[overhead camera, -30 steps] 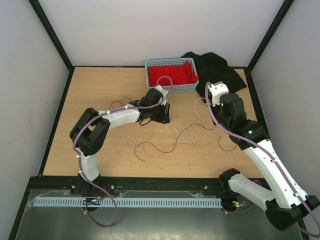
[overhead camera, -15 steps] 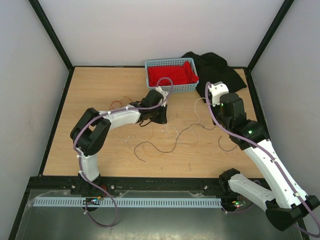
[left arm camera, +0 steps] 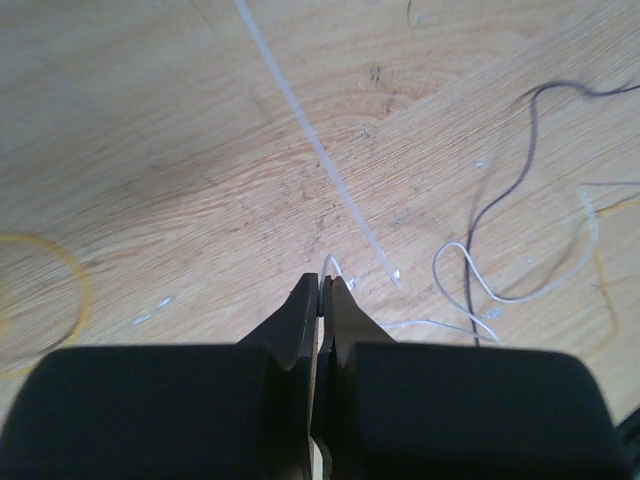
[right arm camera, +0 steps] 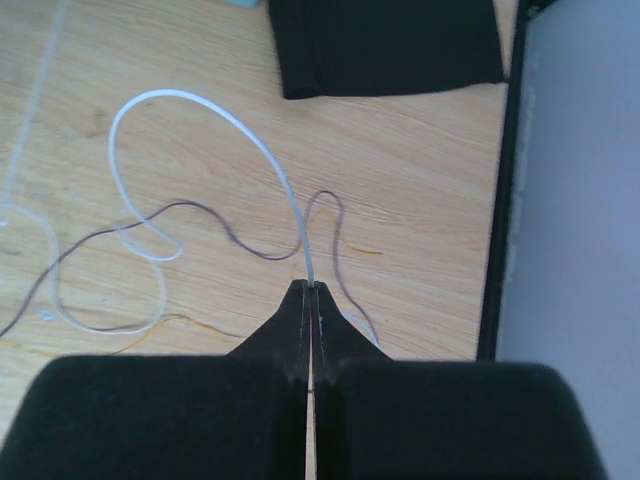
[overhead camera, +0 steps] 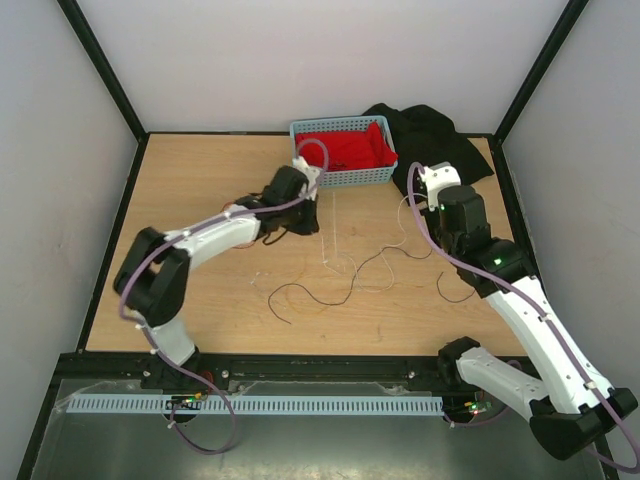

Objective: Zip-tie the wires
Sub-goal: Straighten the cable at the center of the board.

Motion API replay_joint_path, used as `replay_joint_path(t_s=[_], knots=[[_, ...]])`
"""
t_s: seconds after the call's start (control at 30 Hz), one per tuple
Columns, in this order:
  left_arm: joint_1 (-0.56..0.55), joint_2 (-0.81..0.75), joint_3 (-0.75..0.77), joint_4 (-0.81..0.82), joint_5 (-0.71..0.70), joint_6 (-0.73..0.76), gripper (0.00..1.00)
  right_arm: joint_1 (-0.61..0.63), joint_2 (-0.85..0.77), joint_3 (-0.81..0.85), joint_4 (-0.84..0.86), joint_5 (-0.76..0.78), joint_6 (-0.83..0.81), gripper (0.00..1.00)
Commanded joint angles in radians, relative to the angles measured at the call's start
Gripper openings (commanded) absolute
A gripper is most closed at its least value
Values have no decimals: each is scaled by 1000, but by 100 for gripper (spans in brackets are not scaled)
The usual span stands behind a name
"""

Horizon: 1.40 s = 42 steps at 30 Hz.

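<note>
The zip tie (overhead camera: 328, 225) lies straight on the wooden table, a whitish strip (left arm camera: 320, 160) running away from my left gripper. The wires, thin dark curly strands (overhead camera: 310, 295), sprawl across the middle of the table with white strands among them. My left gripper (overhead camera: 305, 222) hangs just left of the strip, shut (left arm camera: 322, 283). A white strand curls at its tips, and I cannot tell if it is pinched. My right gripper (overhead camera: 428, 200) is shut (right arm camera: 311, 287) on a white wire (right arm camera: 200, 100) that loops upward. A dark brown wire (right arm camera: 250, 245) lies beneath it.
A blue basket (overhead camera: 305, 128) holding red cloth (overhead camera: 345, 148) stands at the back of the table. Black cloth (overhead camera: 430, 135) lies to its right (right arm camera: 385, 45). The black frame post (right arm camera: 500, 200) and grey wall sit close on the right. A thin yellow loop (left arm camera: 75, 275) lies left.
My left arm has swung left and away toward the basket while its jaws closed, leaving the zip tie uncovered on the table. The right arm has moved only slightly.
</note>
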Motion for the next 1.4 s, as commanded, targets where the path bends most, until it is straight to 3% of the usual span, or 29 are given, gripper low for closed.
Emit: replay_joint_path(t_s=[0.0, 0.3, 0.4, 0.53, 0.73, 0.97, 1.13, 1.37], knots=[[67, -219, -19, -41, 9, 16, 0, -46, 25, -2, -9, 154, -51, 0], [308, -597, -132, -215, 72, 6, 0, -273, 138, 47, 39, 277, -77, 0], [406, -694, -220, -231, 125, -18, 0, -411, 199, 86, 67, 309, -94, 0], [508, -786, -328, -249, 197, -41, 0, -674, 252, 120, 91, 195, -47, 0], [524, -815, -433, -251, 267, -69, 0, -902, 313, 92, 118, 74, 24, 0], [499, -760, -521, -171, 307, -111, 0, -920, 365, 32, 155, 59, 82, 0], [358, -638, -570, -38, 306, -205, 0, -920, 409, -42, 209, 40, 168, 0], [340, -581, -608, 10, 256, -203, 0, -920, 479, -94, 297, 90, 152, 0]])
